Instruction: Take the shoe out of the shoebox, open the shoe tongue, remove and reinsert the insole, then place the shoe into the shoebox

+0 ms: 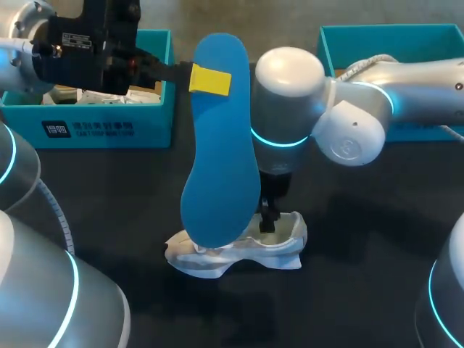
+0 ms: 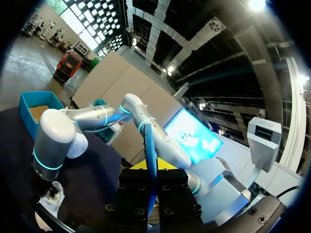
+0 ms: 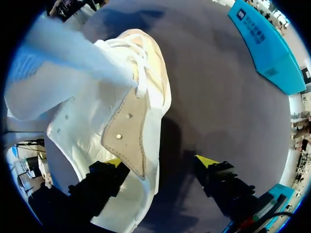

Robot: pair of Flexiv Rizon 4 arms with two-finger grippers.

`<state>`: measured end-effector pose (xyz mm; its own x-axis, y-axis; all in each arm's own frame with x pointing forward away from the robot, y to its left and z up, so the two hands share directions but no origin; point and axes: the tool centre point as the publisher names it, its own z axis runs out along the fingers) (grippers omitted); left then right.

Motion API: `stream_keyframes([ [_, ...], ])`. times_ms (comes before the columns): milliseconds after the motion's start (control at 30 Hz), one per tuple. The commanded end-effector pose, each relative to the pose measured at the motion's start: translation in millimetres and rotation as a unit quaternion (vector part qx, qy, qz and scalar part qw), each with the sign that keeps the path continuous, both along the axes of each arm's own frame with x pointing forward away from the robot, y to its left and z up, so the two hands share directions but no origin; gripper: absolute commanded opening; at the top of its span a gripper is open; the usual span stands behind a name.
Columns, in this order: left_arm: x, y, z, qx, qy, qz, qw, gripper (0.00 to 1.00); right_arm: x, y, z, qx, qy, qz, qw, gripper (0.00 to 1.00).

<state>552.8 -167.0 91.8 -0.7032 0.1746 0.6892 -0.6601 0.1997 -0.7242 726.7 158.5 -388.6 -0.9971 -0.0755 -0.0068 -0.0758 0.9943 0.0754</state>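
Grips the blue insole (image 1: 221, 145) near its upper, narrower end with the left end effector (image 1: 209, 78), closed on it from both sides, one yellow tip flat against the face turned toward the head camera. Holds it steeply upright over the dark worktop (image 1: 362, 239), wide end down and hanging well above the white shoe (image 1: 239, 250). Seen edge-on from the left wrist: a thin blue line (image 2: 149, 141) rising from between the fingers of the end effector (image 2: 151, 170).

Has the shoe out on the worktop, opening upward, near the middle and well apart from both boxes.

Hangs the right end effector (image 1: 268, 217) straight down at the shoe's opening. From the right wrist, shown spread wide (image 3: 160, 162) and gripping nothing: one finger (image 3: 104, 179) against the shoe (image 3: 121, 102), just beside a tan flap (image 3: 126, 131), the other over bare worktop next to the shoe.

Along the far edge, two teal boxes: the shoebox (image 1: 109, 127) at the left, white paper (image 1: 109, 96) inside, partly hidden by the left arm's wrist; a second box (image 1: 391, 36) at the right, behind the right arm.
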Motion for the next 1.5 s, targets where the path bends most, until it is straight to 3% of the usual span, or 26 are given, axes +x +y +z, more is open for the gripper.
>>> stream_keyframes([
  [33,0.8,-1,1,0.002,0.000,-0.001,1.000,0.00,2.5,3,-7,-0.001,0.004,-0.001,1.000,0.25],
  [67,0.8,-1,1,0.002,0.000,-0.001,1.000,0.00,2.4,3,-7,-0.001,0.004,-0.002,1.000,0.09],
  [100,0.8,-1,1,0.002,0.000,-0.001,1.000,0.00,2.4,3,-7,-0.002,0.004,-0.002,1.000,0.00],
  [600,0.8,-1,1,0.002,0.000,-0.001,1.000,0.00,-2.7,-4,-1,-0.012,0.003,-0.016,1.000,0.00],
  [967,0.8,-1,1,0.002,0.000,-0.001,1.000,0.00,-14.5,-18,22,-0.004,0.033,-0.120,0.992,0.00],
  [1233,0.8,-1,1,0.002,0.000,-0.001,1.000,0.00,-25.2,-23,34,0.006,0.041,-0.235,0.971,0.00],
  [1500,0.8,-1,1,0.002,0.000,-0.001,1.000,0.00,-36.5,-21,45,0.021,0.043,-0.366,0.929,0.00],
])
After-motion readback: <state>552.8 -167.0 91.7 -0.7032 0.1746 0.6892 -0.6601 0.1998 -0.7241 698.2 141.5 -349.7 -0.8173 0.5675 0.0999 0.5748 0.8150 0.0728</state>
